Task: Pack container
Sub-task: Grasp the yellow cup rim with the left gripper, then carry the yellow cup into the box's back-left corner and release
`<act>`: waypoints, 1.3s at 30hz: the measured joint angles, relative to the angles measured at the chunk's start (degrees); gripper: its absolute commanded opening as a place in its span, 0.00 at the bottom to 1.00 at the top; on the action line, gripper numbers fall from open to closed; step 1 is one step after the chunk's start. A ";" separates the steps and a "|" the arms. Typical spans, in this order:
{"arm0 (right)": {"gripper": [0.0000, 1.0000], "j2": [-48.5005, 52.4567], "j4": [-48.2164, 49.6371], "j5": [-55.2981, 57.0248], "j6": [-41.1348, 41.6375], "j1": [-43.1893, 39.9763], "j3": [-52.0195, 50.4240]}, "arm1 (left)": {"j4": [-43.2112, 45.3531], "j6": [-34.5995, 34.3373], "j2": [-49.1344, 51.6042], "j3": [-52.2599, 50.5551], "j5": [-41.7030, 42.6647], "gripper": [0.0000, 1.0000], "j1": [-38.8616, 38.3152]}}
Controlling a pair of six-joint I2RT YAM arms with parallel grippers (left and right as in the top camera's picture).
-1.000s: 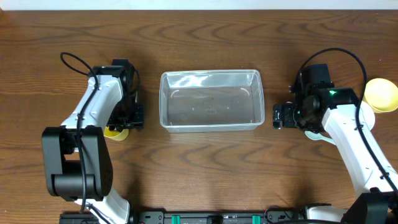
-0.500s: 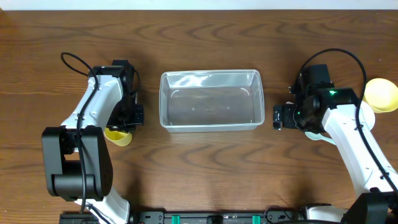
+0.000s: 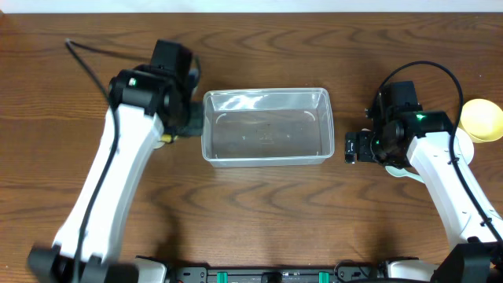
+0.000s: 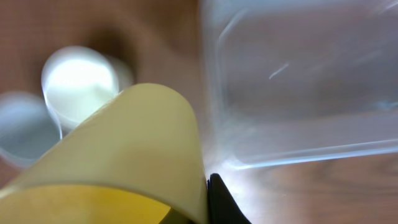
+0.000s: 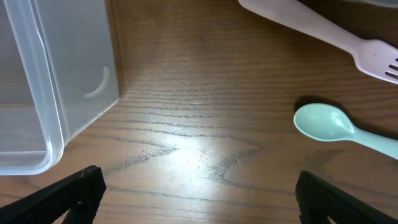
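The clear container (image 3: 266,93) stands at the table's middle. My left gripper (image 3: 185,119) hangs raised beside its left end, shut on a yellow cup (image 3: 167,139) that the arm mostly hides from overhead. In the left wrist view the yellow cup (image 4: 124,155) fills the lower left against the one visible black finger (image 4: 219,200), and the container (image 4: 298,81) lies blurred to the right. My right gripper (image 3: 354,147) is open and empty over bare wood just right of the container. The right wrist view shows its wide-apart jaws (image 5: 199,199) and the container's corner (image 5: 50,74).
A teal spoon (image 5: 329,124) and a white fork (image 5: 323,34) lie to the right of my right gripper. A yellow bowl (image 3: 481,118) sits at the right edge. A white cup (image 4: 81,81) and a pale blue thing (image 4: 25,130) lie left of the container.
My left arm has lifted the yellow cup off the table and swung up and right to the container's left end. The right arm has not moved.
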 measured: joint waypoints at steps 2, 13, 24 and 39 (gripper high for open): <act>0.99 0.00 0.24 0.00 0.00 0.00 0.00 | 2.23 -0.02 -2.03 2.51 0.37 0.06 -3.06; 0.99 0.00 0.48 -0.02 0.00 0.00 0.00 | 9.53 2.23 14.40 3.32 0.85 0.06 -10.36; 0.99 0.00 0.48 -0.02 0.00 0.00 0.00 | 13.64 5.92 26.56 3.15 0.52 0.06 -8.85; 0.99 0.00 -0.46 -0.02 0.00 0.00 0.00 | 12.02 7.69 28.85 3.39 -2.08 0.73 -8.07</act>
